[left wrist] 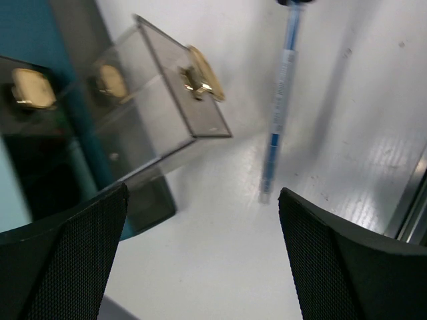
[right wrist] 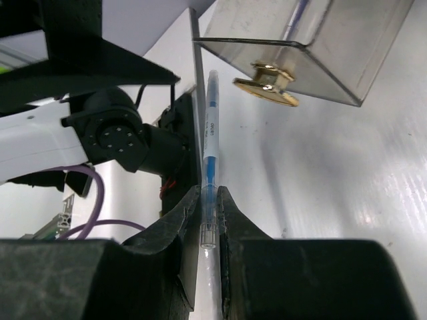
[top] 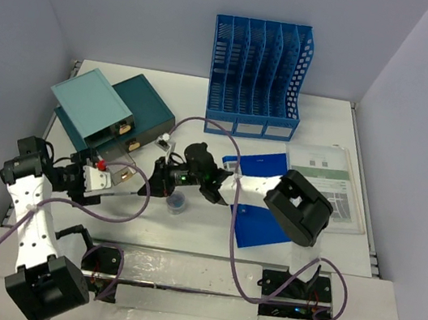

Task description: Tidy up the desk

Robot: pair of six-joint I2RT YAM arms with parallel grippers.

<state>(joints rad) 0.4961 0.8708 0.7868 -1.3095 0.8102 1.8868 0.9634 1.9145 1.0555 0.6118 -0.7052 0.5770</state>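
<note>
On the white desk [top: 319,120], my right gripper [right wrist: 209,200] is shut on the tail end of a blue pen [right wrist: 211,153]. The pen points away toward the left arm. In the top view this gripper [top: 151,185] sits left of centre. My left gripper [left wrist: 203,220] is open, and its black fingers [left wrist: 67,260] stand wide apart over bare desk. The pen's tip [left wrist: 270,180] hangs just beyond them, touching neither. A smoky pulled-out drawer [left wrist: 167,100] with a gold handle [left wrist: 200,81] lies close beside the pen.
Teal drawer boxes [top: 111,110] stand at the back left. A blue file organizer [top: 257,77] is at the back centre. A blue folder [top: 258,217] lies under the right arm, with a printed booklet [top: 333,184] to its right. A small bluish cup [top: 177,202] sits near the right gripper.
</note>
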